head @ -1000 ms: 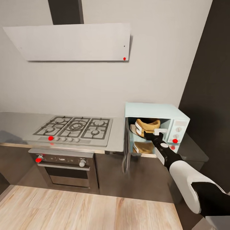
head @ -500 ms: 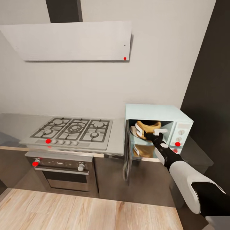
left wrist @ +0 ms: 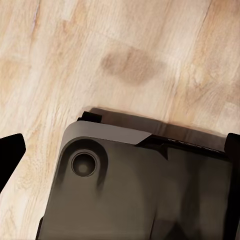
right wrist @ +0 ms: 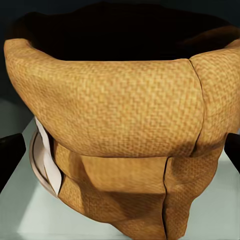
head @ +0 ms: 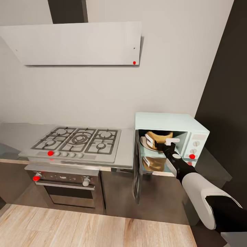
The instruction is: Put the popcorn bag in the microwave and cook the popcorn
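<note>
Head view: pale mint microwave (head: 161, 120) on the grey countertop (head: 127, 144) at the right end, door (head: 136, 168) swung open toward the hob side, edge-on to the camera; control panel with round knobs on its right face. Popcorn bag (head: 156, 137) inside the cavity, tan-brown with a white label, mirrored in the cavity floor below. Right gripper (head: 170, 142) just inside the opening, in front of the bag and beside it; contact not discernible, finger spread not discernible from this angle. Gas hob (head: 77, 139) to the left of the microwave, built-in oven (head: 65, 187) beneath it, flat extractor hood (head: 75, 43) on the wall above, dark tall cabinet (head: 226, 103) at far right, light wood floor (head: 85, 226) below. Left wrist view: wood floor and a dark grey robot base plate (left wrist: 140, 190); the left gripper's fingertips (left wrist: 10, 155) stand wide apart at the frame's edges, holding nothing. Right wrist view: bag close ahead, mouth upward, resting on the pale cavity floor; the right gripper's dark fingertips (right wrist: 10, 157) sit spread to either side, not touching it.
</note>
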Tool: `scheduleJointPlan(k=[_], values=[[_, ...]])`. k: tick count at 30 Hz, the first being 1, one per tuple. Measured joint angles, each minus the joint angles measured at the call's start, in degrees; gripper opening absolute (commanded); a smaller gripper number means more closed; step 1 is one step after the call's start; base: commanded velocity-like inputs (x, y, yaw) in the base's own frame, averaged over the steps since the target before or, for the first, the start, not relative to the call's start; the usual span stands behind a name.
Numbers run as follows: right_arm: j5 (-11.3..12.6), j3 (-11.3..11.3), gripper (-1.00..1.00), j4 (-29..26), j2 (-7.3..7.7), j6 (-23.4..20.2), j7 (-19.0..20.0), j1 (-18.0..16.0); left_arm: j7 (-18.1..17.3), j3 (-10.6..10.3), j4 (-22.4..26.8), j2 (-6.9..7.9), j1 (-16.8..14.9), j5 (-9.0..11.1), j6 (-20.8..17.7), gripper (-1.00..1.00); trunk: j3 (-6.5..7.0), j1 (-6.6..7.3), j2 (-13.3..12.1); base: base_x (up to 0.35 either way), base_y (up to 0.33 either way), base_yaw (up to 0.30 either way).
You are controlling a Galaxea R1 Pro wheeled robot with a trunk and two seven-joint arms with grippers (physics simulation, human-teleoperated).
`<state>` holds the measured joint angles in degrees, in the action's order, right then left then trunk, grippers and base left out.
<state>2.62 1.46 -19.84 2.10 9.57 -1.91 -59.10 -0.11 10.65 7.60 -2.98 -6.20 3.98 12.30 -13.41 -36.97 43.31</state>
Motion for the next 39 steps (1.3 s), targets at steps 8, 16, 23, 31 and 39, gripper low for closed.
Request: scheduleJointPlan(k=[8, 16, 23, 31, 39], values=[[0.0, 0.0, 1.00, 0.0, 0.00, 0.0, 0.0, 0.0, 0.0, 0.0, 0.0, 0.00, 0.0, 0.0, 0.0, 1.00, 0.00, 0.01, 0.0, 0.106, 0.000, 0.000], [0.0, 0.0, 1.00, 0.0, 0.00, 0.0, 0.0, 0.0, 0.0, 0.0, 0.0, 0.00, 0.0, 0.0, 0.0, 1.00, 0.00, 0.00, 0.0, 0.005, 0.000, 0.000], [0.0, 0.0, 1.00, 0.0, 0.00, 0.0, 0.0, 0.0, 0.0, 0.0, 0.0, 0.00, 0.0, 0.0, 0.0, 1.00, 0.00, 0.02, 0.0, 0.053, 0.000, 0.000], [0.0, 0.0, 1.00, 0.0, 0.00, 0.0, 0.0, 0.0, 0.0, 0.0, 0.0, 0.00, 0.0, 0.0, 0.0, 1.00, 0.00, 0.00, 0.0, 0.026, 0.000, 0.000], [0.0, 0.0, 1.00, 0.0, 0.00, 0.0, 0.0, 0.0, 0.0, 0.0, 0.0, 0.00, 0.0, 0.0, 0.0, 1.00, 0.00, 0.00, 0.0, 0.000, 0.000, 0.000]])
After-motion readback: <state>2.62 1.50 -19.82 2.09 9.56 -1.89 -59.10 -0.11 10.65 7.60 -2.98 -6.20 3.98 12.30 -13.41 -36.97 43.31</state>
